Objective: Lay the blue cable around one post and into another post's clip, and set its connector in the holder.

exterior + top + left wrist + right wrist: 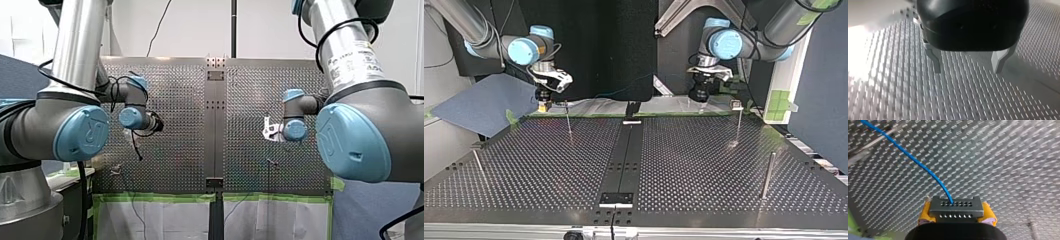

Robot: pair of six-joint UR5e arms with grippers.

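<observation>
- Spanning the scene is a perforated metal counter (704,165).
- Left gripper (967,65) hangs spread, empty.
- Right gripper (956,216) pinches the black connector (956,207) between yellow pads.
- Blue cable (910,157) trails from the connector; probably best kept lightly taut while rounding the thin post (568,120).

Glare across table (885,75), perhaps sidelit
</observation>
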